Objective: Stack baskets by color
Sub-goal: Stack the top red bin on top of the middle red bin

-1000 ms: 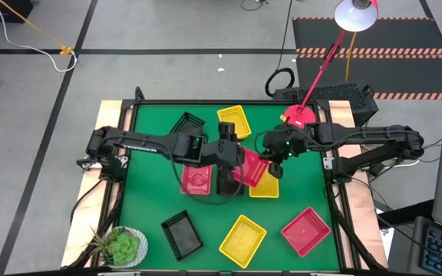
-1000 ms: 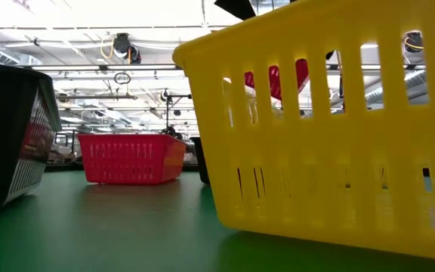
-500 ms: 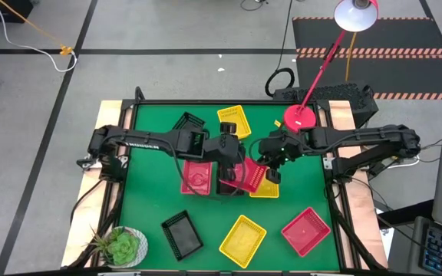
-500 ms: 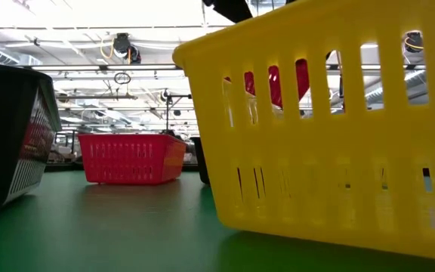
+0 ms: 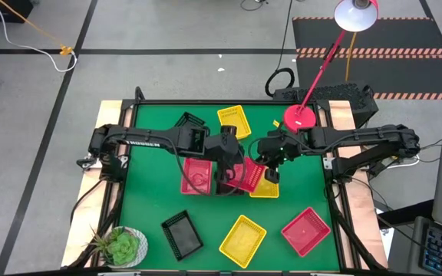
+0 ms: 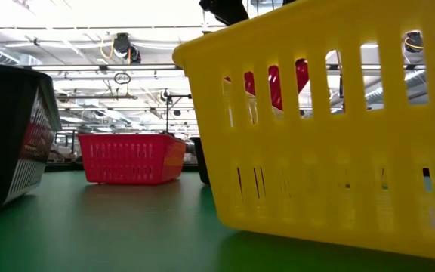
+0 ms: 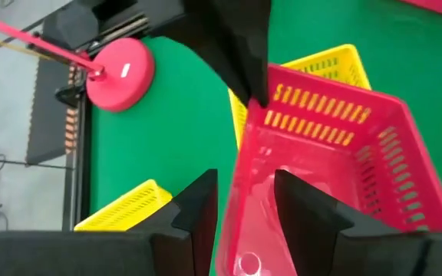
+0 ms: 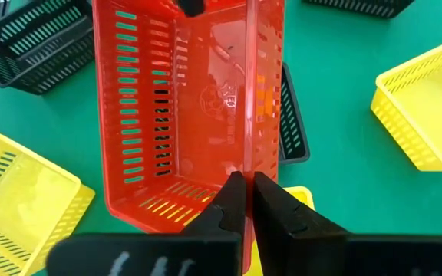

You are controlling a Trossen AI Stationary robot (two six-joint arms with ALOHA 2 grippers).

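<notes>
Two hands on one red basket (image 5: 245, 173): my right hand (image 8: 245, 201) pinches its wall shut, my left hand (image 7: 245, 208) straddles the same wall, part-open, long axis between us.

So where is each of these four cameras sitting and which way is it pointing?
High view: overhead, looking straight down on the green table; both arms meet at the held red basket.
Low view: at tabletop height, looking level across; a yellow basket fills it, only a dark arm tip shows.
Left wrist view: on the left arm, past the left gripper straddling that basket's wall.
Right wrist view: on the right arm, past the right gripper pinching its rim.
Both wrist views share the held red basket.
</notes>
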